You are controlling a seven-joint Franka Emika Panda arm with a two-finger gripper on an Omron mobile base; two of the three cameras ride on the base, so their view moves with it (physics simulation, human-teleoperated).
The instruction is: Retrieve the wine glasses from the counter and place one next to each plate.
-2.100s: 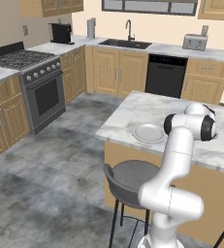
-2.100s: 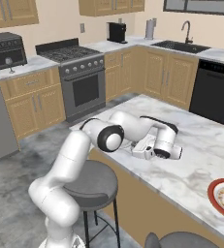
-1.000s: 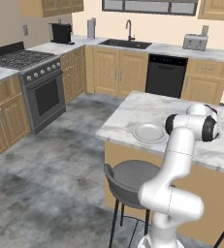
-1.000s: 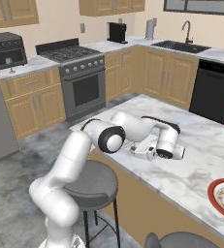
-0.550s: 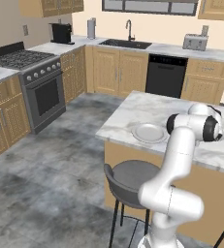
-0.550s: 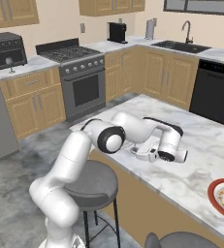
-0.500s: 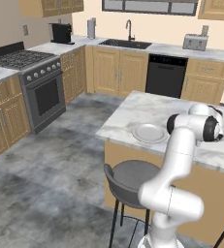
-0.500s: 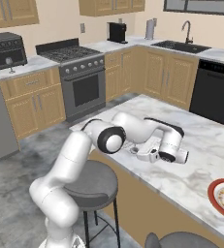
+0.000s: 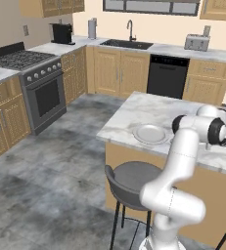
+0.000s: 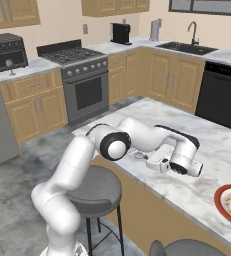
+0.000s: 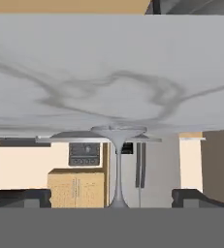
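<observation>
Reaching low over the marble island [image 10: 207, 195], the arm lies almost flat along the worktop with the gripper [image 10: 189, 169] near the middle of the top's near edge, just above the stone; in the hand view the two dark fingertips [image 11: 19, 197] stand spread wide at either side, and a wine glass [image 11: 118, 164] rises between them, its round foot against the marble and its thin stem free of both tips, so nothing is pinched; that view is rolled upside down, so the glass appears to hang from the stone while it stands upright on the worktop; the glass is mostly hidden by the arm in the base views. Beside the arm, toward the island's left end in the left base view, a plain pale plate [image 9: 150, 133] lies flat on the top, close to the near edge; a second plate with a red-orange rim [image 10: 230, 203] lies toward the right end in the right base view, well apart from the gripper and partly cut by the frame; a dark round stool [image 9: 129, 177] stands tucked against the island's near side.
</observation>
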